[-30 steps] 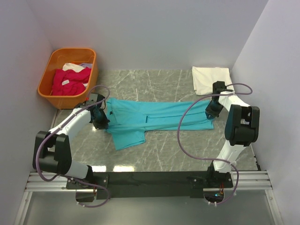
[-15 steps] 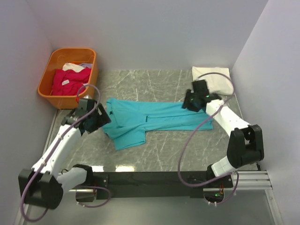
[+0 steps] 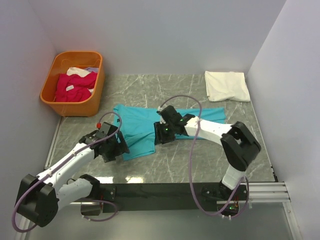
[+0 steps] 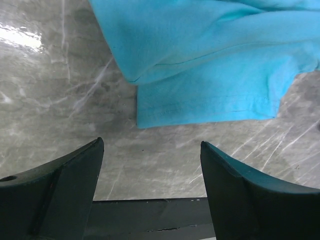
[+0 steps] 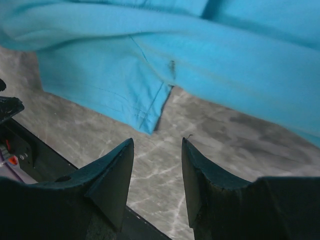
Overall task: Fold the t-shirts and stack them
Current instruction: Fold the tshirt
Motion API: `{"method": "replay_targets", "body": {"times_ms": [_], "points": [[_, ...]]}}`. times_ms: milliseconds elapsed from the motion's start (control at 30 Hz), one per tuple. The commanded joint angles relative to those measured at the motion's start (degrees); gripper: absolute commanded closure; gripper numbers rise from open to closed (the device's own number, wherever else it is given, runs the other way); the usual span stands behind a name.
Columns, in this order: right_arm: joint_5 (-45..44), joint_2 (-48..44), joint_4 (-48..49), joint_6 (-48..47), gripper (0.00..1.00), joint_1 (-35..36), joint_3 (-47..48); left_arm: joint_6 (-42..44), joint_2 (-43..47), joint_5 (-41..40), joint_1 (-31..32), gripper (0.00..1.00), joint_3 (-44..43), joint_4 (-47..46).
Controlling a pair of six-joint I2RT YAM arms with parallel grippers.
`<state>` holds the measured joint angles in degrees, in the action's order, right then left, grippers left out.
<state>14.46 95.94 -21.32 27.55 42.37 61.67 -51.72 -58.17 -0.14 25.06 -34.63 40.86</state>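
Note:
A turquoise t-shirt [image 3: 140, 120] lies flat and folded lengthwise across the middle of the marble table [image 3: 200, 160], one sleeve pointing toward me. My left gripper [image 3: 120, 148] hovers at that sleeve's near left corner. In the left wrist view it [image 4: 151, 145] stands wide open over bare marble, the sleeve hem [image 4: 210, 95] just ahead. My right gripper [image 3: 161, 132] is at the sleeve's right side. In its wrist view it [image 5: 157, 141] is open and empty, with the sleeve corner [image 5: 145, 115] just beyond the tips. A folded white t-shirt [image 3: 227, 86] lies at the back right.
An orange basket [image 3: 95, 85] stands at the back left with magenta-pink shirts [image 3: 75, 86] piled in it. White walls close in the table on three sides. The black rail [image 3: 165, 190] holding the arm bases runs along the near edge.
Both grippers have opened and left the shirt's two ends. The left arm has dropped back to the sleeve's near corner. The right arm has swung left to the shirt's middle.

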Motion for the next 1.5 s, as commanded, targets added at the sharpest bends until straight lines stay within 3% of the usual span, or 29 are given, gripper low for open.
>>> {"method": "replay_targets", "body": {"times_ms": [0, 300, 600, 800, 867, 900, 933, 1033, 1167, 1467], "points": [[2.68, 3.98, 0.05, 2.33, 0.5, 1.84, 4.07, -2.24, -1.24, 0.32, 1.39, 0.17, 0.71, -3.59], [4.0, 10.58, -2.06, 3.74, 0.5, 4.47, 8.38, -2.68, -8.53, -1.25, 4.56, 0.26, 0.01, -6.67], [4.17, 14.01, -4.87, 3.74, 0.5, 5.27, 11.02, -2.42, -15.39, -1.97, 6.84, 0.49, -1.4, -7.9], [5.05, 16.47, -6.63, 3.12, 0.55, 5.71, 12.77, -2.5, -16.01, -3.37, 7.02, 0.8, -1.66, -8.26], [5.32, 16.82, -6.89, 2.77, 0.66, 5.88, 13.47, -2.42, -15.66, -4.16, 7.11, 0.89, -2.37, -7.82], [5.49, 16.74, -6.89, 2.68, 0.72, 5.97, 13.65, -2.24, -14.96, -4.43, 7.02, 0.99, -2.8, -7.64], [5.41, 16.56, -6.98, 2.34, 0.85, 5.88, 13.83, -2.15, -14.52, -5.04, 7.02, 0.99, -3.42, -6.51], [4.7, 15.59, -7.5, 1.89, 1.0, 5.53, 15.67, -0.93, -13.2, -8.46, 7.02, 0.99, -7.63, -4.74], [5.31, 16.46, -8.47, 2.15, 1.0, 4.22, 21.19, 4.77, -15.56, -13.21, 6.67, 0.99, -18.94, -1.85], [8.3, 20.59, -6.72, 7.25, 1.0, -1.67, 31.31, 19.99, -34.45, -18.05, 3.59, 0.99, -42.7, -1.57]]}}
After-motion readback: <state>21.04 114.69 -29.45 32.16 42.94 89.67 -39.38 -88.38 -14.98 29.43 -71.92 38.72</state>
